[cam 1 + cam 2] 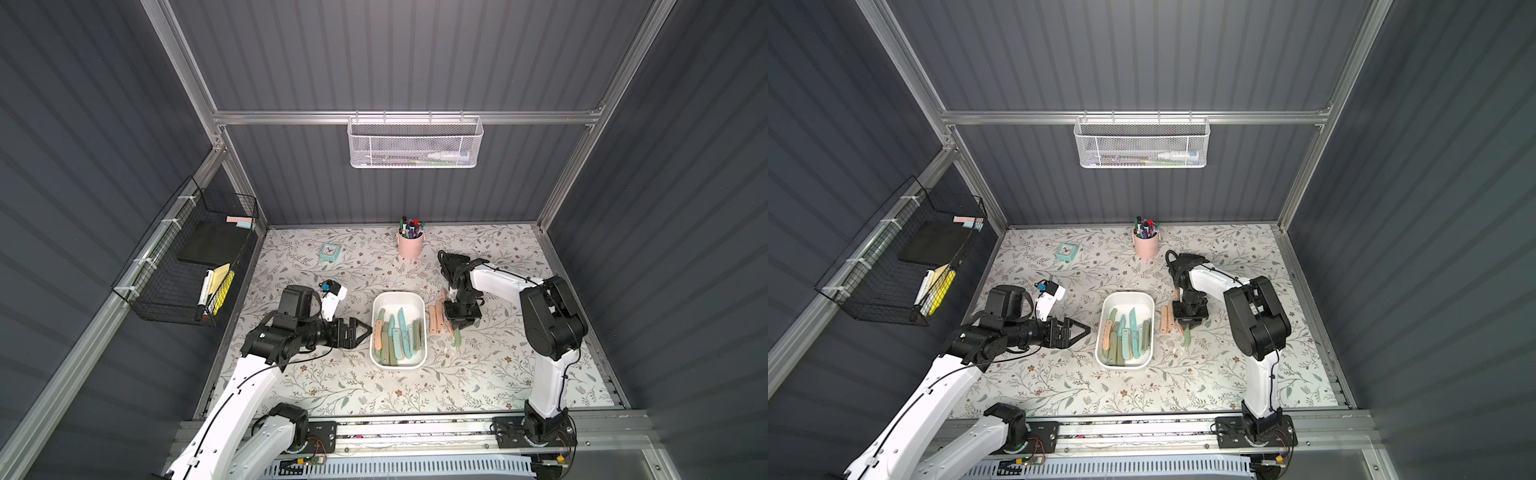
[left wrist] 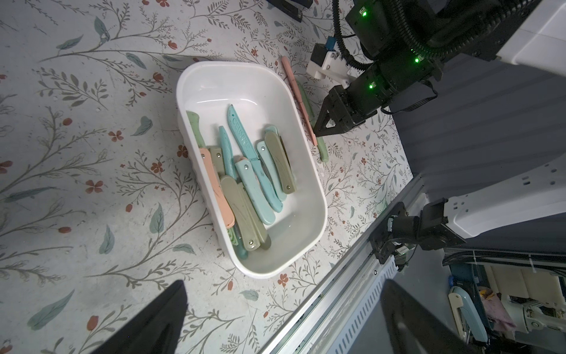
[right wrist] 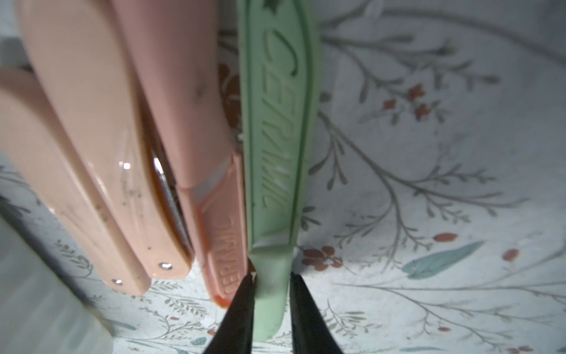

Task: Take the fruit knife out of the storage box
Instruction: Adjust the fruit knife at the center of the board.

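We found the green fruit knife lying on the table, right of the storage box and outside it. Pink knives crowded the space between. The right gripper stood narrow astride the knife's handle, one finger touching it; we could not tell whether the hold was firm. The left gripper gaped wide beside the box's left wall. Other knives lay inside the box.

My left arm reaches low and sideways, my left gripper wide open, my right arm bends over, my right gripper points down, jaws nearly together.
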